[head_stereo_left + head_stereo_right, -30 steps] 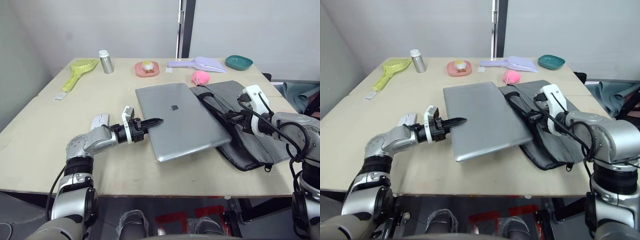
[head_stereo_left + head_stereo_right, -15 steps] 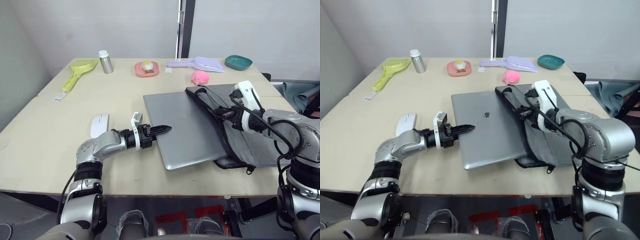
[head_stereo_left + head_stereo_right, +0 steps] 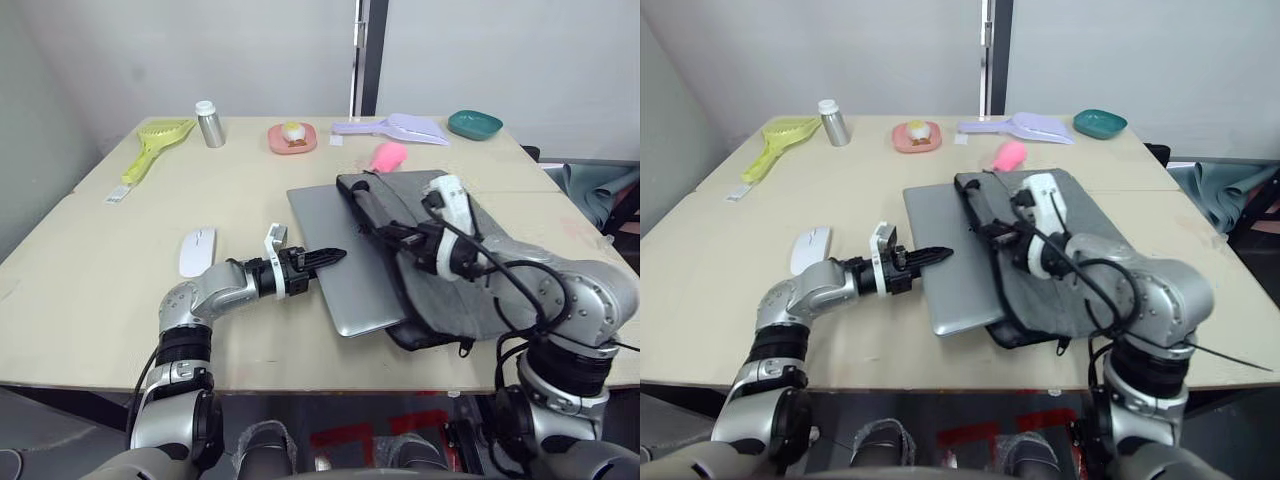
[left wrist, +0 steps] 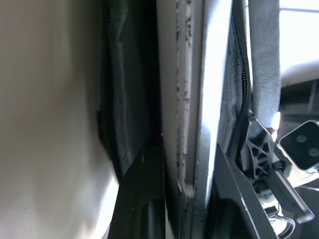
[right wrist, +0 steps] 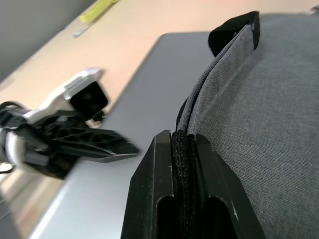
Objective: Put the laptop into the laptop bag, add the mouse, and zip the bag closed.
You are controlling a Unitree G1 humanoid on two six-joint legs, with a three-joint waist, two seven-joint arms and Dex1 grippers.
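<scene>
Laptop (image 3: 345,262) is mid-table, its left edge held up off the table, its right part already under the soft grey bag (image 3: 455,265); it looks stiff, heavy and slippery, so hold it by an edge; left gripper (image 3: 328,259) pinches its near-left edge; right gripper (image 5: 185,164) is closed on the floppy bag's edge; white mouse (image 3: 197,250) waits at the left; pink toy (image 3: 388,155) sits just behind the bag, not in the way.

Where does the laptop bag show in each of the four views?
Left eye view: laptop bag right of centre, drawn over the laptop.
Right eye view: bag centre-right.
Left wrist view: grey fabric flanking the laptop's edge.
Right wrist view: fabric clamped by the right end effector.
Shared landmark: the laptop.
</scene>
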